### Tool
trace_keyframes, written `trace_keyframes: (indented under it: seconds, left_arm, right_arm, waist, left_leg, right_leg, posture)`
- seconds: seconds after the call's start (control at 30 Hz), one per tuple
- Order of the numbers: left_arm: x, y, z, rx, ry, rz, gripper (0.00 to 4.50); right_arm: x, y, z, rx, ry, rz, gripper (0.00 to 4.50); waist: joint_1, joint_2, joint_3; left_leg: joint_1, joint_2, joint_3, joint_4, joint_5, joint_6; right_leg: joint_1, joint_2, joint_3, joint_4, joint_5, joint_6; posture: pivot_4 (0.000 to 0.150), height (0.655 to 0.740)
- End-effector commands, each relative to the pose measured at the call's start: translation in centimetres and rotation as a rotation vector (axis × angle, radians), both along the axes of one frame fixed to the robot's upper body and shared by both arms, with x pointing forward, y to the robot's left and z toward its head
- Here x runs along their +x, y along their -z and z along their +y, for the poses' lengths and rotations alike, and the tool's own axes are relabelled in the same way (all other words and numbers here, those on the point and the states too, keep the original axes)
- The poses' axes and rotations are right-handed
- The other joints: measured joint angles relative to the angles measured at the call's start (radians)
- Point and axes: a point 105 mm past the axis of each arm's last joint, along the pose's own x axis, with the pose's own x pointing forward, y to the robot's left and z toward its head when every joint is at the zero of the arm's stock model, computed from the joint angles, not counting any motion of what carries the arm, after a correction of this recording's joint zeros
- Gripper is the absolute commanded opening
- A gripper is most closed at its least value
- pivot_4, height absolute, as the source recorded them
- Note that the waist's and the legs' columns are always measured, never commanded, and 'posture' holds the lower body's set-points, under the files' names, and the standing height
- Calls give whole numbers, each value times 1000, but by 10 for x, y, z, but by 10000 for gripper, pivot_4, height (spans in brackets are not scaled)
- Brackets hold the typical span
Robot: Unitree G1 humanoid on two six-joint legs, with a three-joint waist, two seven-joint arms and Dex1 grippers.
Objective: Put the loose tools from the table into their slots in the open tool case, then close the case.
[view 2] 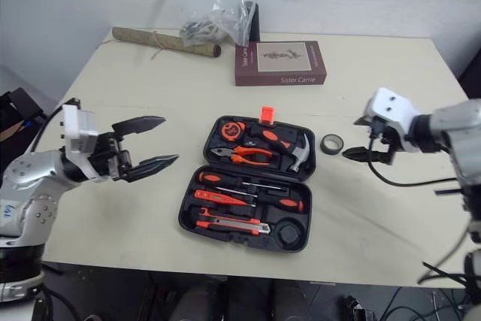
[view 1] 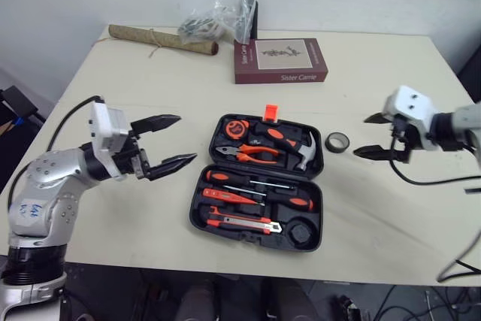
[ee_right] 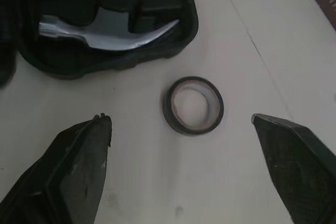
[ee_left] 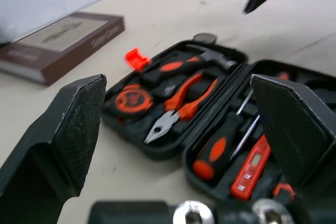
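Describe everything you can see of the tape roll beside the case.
The tape roll is a small black ring with a paler inner core, lying flat on the table, close beside the open tool case near the hammer head but apart from it. The right gripper, open, is aimed at it without touching.

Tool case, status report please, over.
Left gripper open, empty, left of tool case. Right gripper open, hovering by tape roll. Tape roll loose on table, outside open case. Nothing between gripper and roll.
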Motion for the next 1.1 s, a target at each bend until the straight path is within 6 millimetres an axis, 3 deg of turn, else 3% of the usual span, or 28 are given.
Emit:
trace_keyframes:
  seconds: [0.03,0.27,0.5,0.63,0.87,1.0,1.1]
  left_arm:
    - [-7,5,-23,41,68,-28,44446]
    - [-13,13,-30,47,86,-24,44446]
    - [-20,11,-30,62,85,-36,44446]
    - [-21,10,-31,67,85,-39,45000]
    - [-26,4,-37,90,149,-146,45000]
    - [-41,8,-45,131,260,-156,45000]
    - [-53,6,-49,154,329,-212,45000]
  right_arm:
    - [13,7,7,-98,-55,58,45000]
    - [34,23,24,-224,-90,144,45000]
    - [40,41,16,-304,-64,217,45000]
    - [43,45,17,-310,-62,222,34209]
    - [45,31,18,-297,-87,194,277]
    - [32,4,16,-273,-203,174,277]
    - [8,-26,47,-81,-370,123,277]
  waist:
    - [-1,0,0]
    - [-3,0,0]
    - [0,0,0]
    - [-2,0,0]
    - [-4,0,0]
    - [-1,0,0]
    - [2,2,3]
  left_leg:
    - [0,0,0,0,0,0]
    - [-2,1,0,2,0,0]
    - [-3,1,-2,5,0,0]
    - [-3,1,-2,5,0,0]
    - [-3,1,-2,6,0,0]
    - [-3,1,-1,6,0,0]
    - [-4,0,-2,6,0,0]
  right_leg:
    - [0,0,0,1,0,0]
    - [-2,1,-1,2,0,0]
    - [-1,0,-2,2,0,0]
    - [-1,0,-2,3,0,0]
    - [-1,0,-2,3,0,0]
    - [-1,1,-2,3,0,0]
    - [-1,0,-2,3,0,0]
  posture:
    - [1500,7400]
    - [1500,7400]
    - [1500,7400]
    - [1500,7400]
    - [1500,7400]
    - [1500,7400]
    - [1500,7400]
